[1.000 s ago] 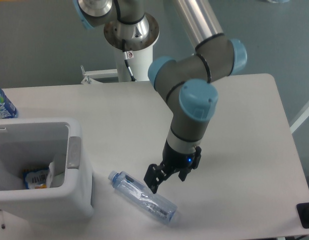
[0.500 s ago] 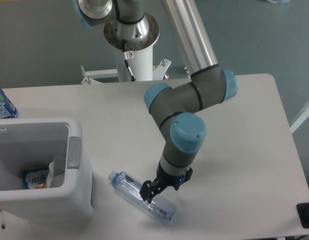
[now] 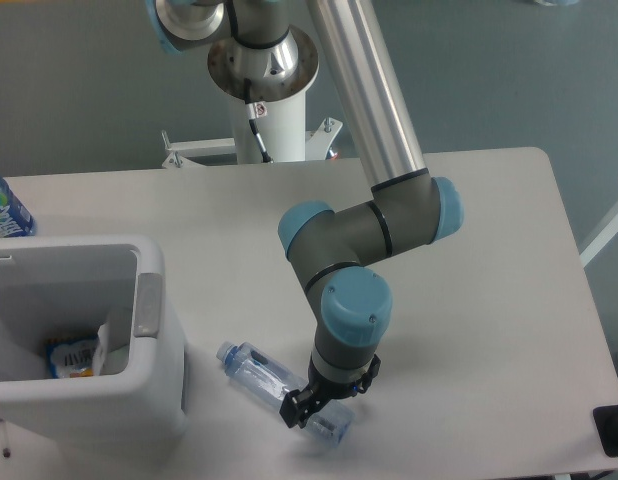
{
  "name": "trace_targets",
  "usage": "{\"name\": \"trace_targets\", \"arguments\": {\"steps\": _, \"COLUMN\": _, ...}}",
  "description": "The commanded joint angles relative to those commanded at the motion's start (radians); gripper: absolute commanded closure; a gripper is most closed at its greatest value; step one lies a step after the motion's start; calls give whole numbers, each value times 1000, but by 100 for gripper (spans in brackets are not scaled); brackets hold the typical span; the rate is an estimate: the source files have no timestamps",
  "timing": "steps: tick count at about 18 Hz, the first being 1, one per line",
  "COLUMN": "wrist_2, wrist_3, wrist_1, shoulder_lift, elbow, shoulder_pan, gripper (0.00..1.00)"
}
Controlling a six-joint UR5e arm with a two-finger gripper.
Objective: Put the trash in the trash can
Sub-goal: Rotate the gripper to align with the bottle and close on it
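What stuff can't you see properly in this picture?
- Clear bottle: its middle is hidden behind the gripper.
- Trash can: its left side is cut off by the picture edge, and the things inside are too small to name.
- Blue-label bottle: mostly cut off at the left edge.
- Black object: cut off at the right edge.

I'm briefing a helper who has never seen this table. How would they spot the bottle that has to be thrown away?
Start at the white bin on the table's left side. Just to its right, near the front edge, a clear crinkled bottle lies on its side, with the gripper down over its far end. Unlike the blue-labelled bottle standing behind the bin, it has no label and a pale blue cap.
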Motion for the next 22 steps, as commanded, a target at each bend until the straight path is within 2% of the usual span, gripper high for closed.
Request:
{"name": "trace_targets", "arguments": {"steps": 6, "wrist_2": 2, "wrist_3": -23, "wrist_1": 0, "shoulder_lift": -9, "elbow": 3, "shoulder_pan": -8, "gripper": 0}}
{"name": "trace_targets", "arguments": {"steps": 11, "wrist_2": 14, "wrist_3": -40, "wrist_1": 0, "shoulder_lift": -14, "elbow": 3, "shoulder_pan": -18, "gripper": 18}}
{"name": "trace_targets", "arguments": {"steps": 16, "wrist_2": 14, "wrist_3": -40, "wrist_1": 0, "shoulder_lift": -18, "elbow": 3, "shoulder_pan": -18, "gripper": 19}}
{"name": "trace_targets", "arguments": {"steps": 22, "wrist_2": 17, "wrist_3": -38, "wrist_1": 0, "shoulder_lift": -15, "elbow": 3, "shoulder_pan": -20, "gripper": 30}}
